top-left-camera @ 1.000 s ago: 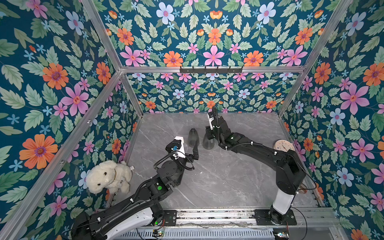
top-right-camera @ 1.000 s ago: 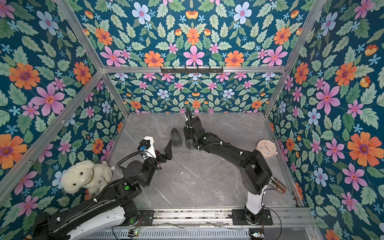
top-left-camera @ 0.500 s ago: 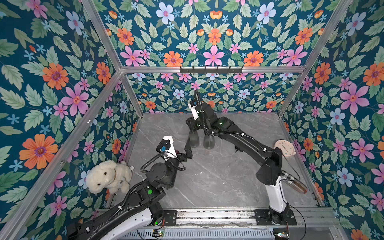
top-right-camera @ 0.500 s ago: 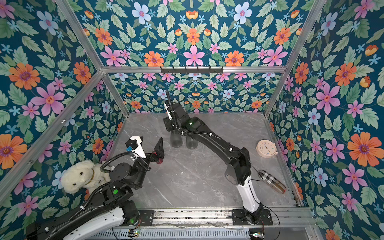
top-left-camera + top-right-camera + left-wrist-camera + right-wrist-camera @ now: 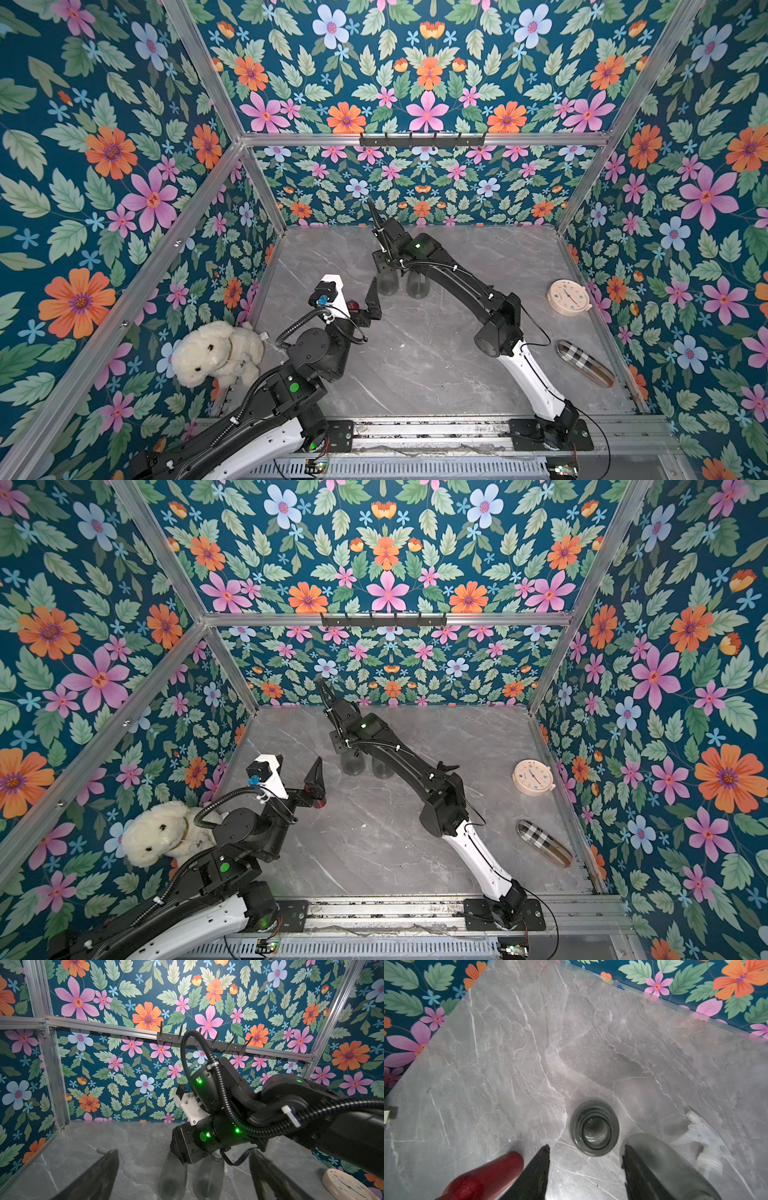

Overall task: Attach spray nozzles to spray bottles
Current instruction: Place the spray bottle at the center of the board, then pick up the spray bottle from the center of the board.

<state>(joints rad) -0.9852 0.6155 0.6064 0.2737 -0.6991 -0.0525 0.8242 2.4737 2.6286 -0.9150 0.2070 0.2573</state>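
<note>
Two translucent smoky-grey cone-shaped plastic bottles [image 5: 388,284] stand upright side by side at mid-frame in both top views. In the right wrist view one open neck [image 5: 595,1127] shows only the bottle's base inside, just ahead of the right gripper [image 5: 585,1150], fingers apart around nothing. A whitish plastic trigger spray nozzle [image 5: 704,1140] lies on the grey marble table [image 5: 571,1043] at lower right; a shiny red cylindrical bottle [image 5: 488,1176] shows lower left. The left gripper [image 5: 184,1153] is spread wide, empty.

Two translucent smoky-grey cone-shaped plastic bottles [image 5: 417,286] stand side by side on the grey marble tabletop [image 5: 415,357]; a round cream clock [image 5: 569,297] lies well right of them, a white plush dog [image 5: 216,353] far left
</note>
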